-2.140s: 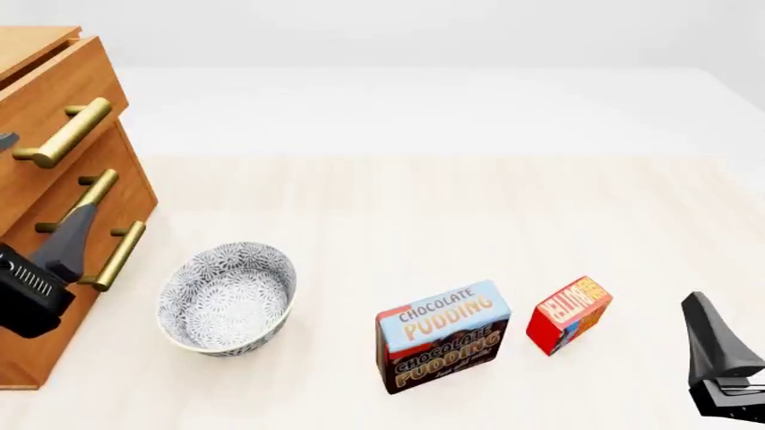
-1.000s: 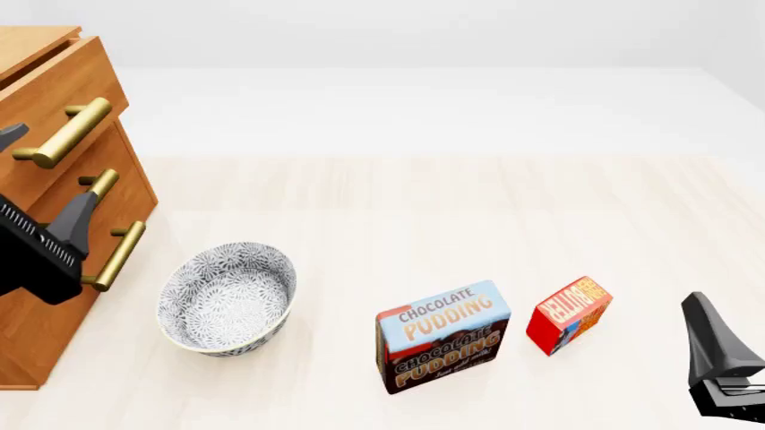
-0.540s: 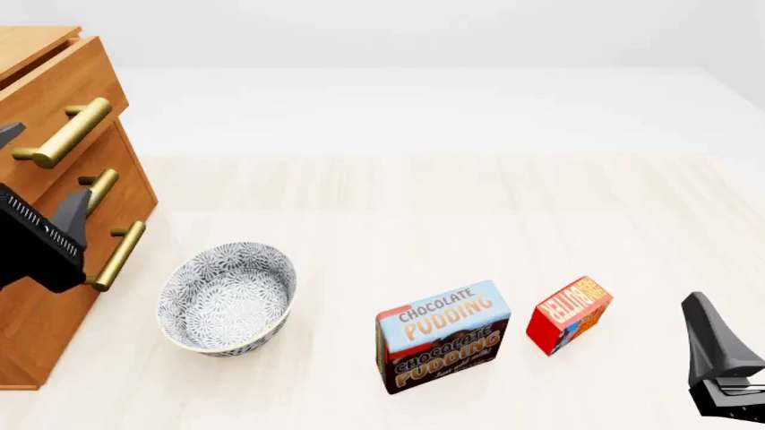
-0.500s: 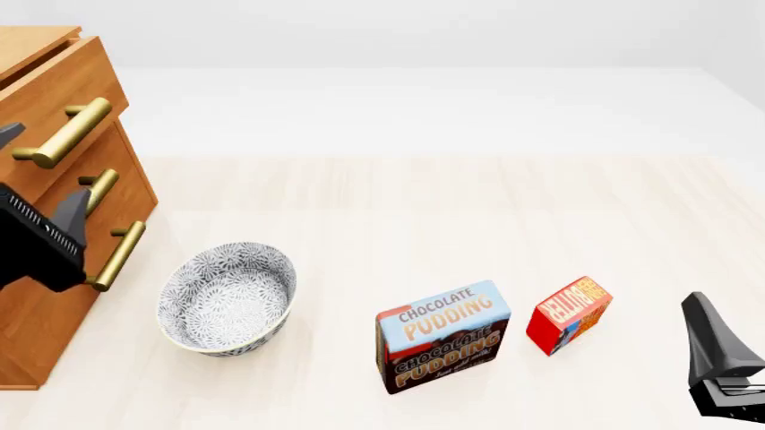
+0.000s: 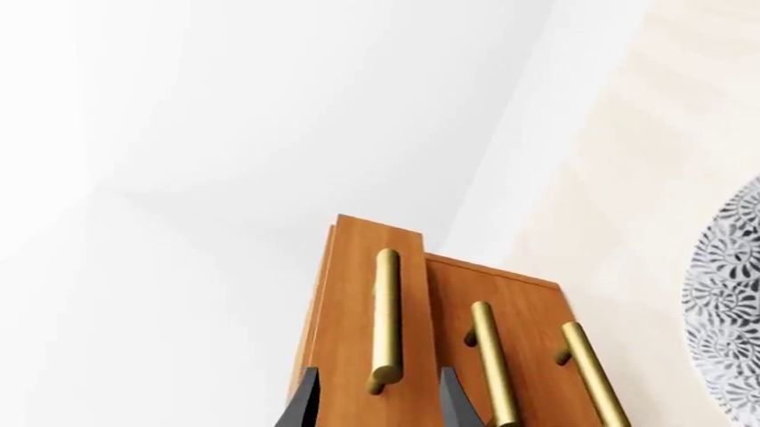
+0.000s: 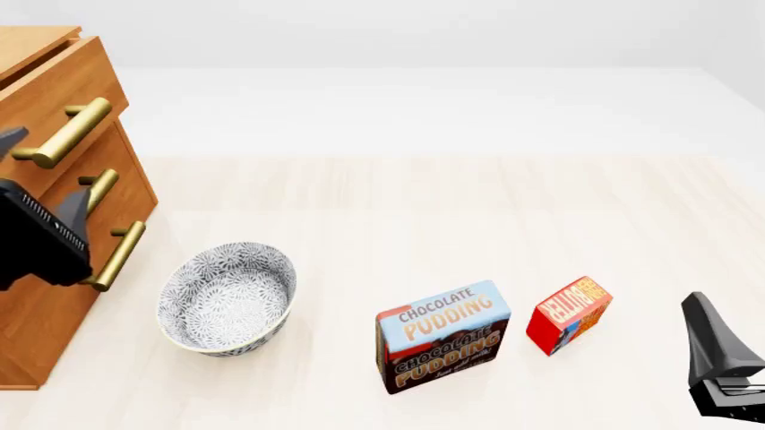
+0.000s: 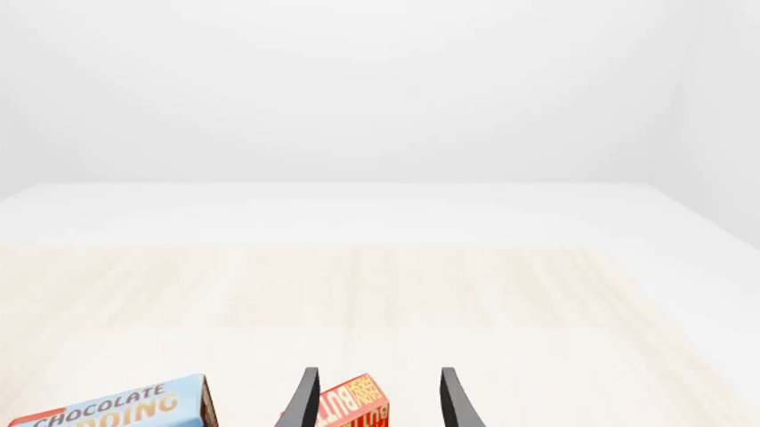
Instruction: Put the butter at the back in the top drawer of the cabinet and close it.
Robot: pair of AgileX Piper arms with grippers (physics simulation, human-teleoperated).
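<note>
Front view: butter (image 6: 569, 314) stands on table (image 6: 478, 206) near right edge, just right of choc. pudding box (image 6: 442, 337). Top drawer (image 6: 60, 94) of cabinet (image 6: 48, 305) looks shut. Left tool (image 5: 377, 405) wide around its handle (image 5: 386, 316); right tool (image 7: 376, 405) wide, empty.

A patterned grey-and-white bowl (image 6: 227, 297) stands upright on the light wooden table (image 6: 454, 215), toward the table's left side and near its front edge. Its rim also shows in the left wrist view (image 5: 722, 307). Well apart from it, nearer the middle of the front edge, a blue-and-brown box lettered "Chocolate Pudding" (image 6: 442, 336) stands on edge, its printed face toward the front. A corner of that box appears in the right wrist view (image 7: 113, 407).
</note>
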